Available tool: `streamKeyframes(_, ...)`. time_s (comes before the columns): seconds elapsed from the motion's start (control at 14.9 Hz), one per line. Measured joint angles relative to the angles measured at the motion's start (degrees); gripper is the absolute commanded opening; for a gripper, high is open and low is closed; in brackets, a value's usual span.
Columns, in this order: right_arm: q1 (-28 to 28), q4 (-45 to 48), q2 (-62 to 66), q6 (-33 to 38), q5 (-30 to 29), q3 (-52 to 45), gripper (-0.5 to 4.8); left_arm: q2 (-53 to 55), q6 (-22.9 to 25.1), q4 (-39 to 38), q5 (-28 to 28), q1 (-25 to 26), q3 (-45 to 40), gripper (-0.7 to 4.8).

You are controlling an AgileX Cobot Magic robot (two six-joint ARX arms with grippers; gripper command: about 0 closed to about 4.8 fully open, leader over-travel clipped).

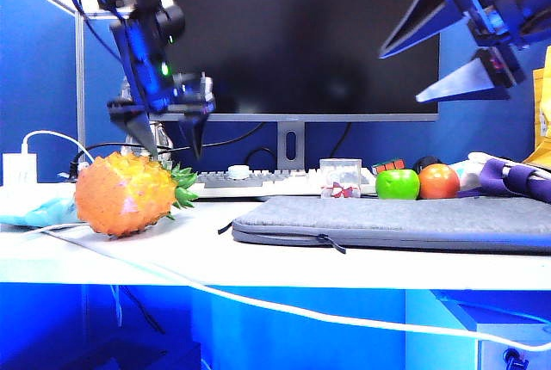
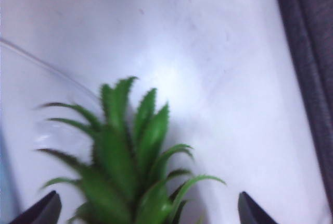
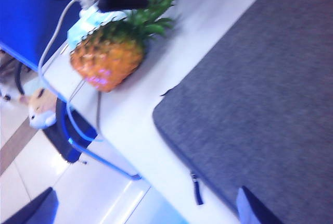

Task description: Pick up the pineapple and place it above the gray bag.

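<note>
The orange pineapple (image 1: 126,193) lies on its side at the table's left, its green crown (image 2: 132,156) pointing toward the gray bag (image 1: 405,222). My left gripper (image 1: 170,136) hangs open just above it, one dark fingertip (image 2: 41,211) on each side of the crown, not touching. The right wrist view shows the pineapple (image 3: 106,60) beyond the gray bag (image 3: 255,104), whose zipper pull sits at the near edge. High at the right, well above the bag, my right gripper (image 1: 435,60) is wide open and empty.
A green apple (image 1: 397,184) and a red apple (image 1: 439,181) stand behind the bag, beside a keyboard (image 1: 275,182) and a monitor. A white cable (image 1: 284,308) trails across the table's front edge. A light-blue packet (image 1: 34,206) lies left of the pineapple.
</note>
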Motion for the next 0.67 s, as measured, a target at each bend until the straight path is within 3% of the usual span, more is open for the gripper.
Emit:
streamKeyframes(0.2, 2.97, 1.05, 0.11, -0.42, -0.81, 0.0, 4.79, 2.8, -1.53, -0.5, -0.04, 0.02, 0.0, 4.66)
streamKeyframes(0.27, 3.63, 1.33, 0.17, -0.48, -0.87, 0.0, 4.79, 3.23, -1.66, -0.68, -0.09, 0.04, 0.0, 4.42)
streamKeyframes(0.33, 4.85, 1.79, 0.42, -0.81, -1.05, 0.0, 4.79, 3.96, -1.99, -0.68, -2.47, -0.04, 0.13, 2.01)
streamKeyframes(0.4, 5.68, 1.79, 0.46, -1.2, -1.03, 0.0, 4.79, 4.76, -1.95, -0.66, -3.34, 0.0, 0.13, 0.69)
streamKeyframes(0.47, 5.95, 2.03, 0.46, -1.29, -1.07, 0.0, 4.79, 5.16, -1.92, -0.92, -3.56, 0.02, 0.13, -0.08)
streamKeyframes(0.67, 6.23, 4.81, 0.46, -1.42, -0.81, 0.0, 4.79, 5.33, -0.28, -2.71, -2.64, -0.02, 0.24, -0.06)
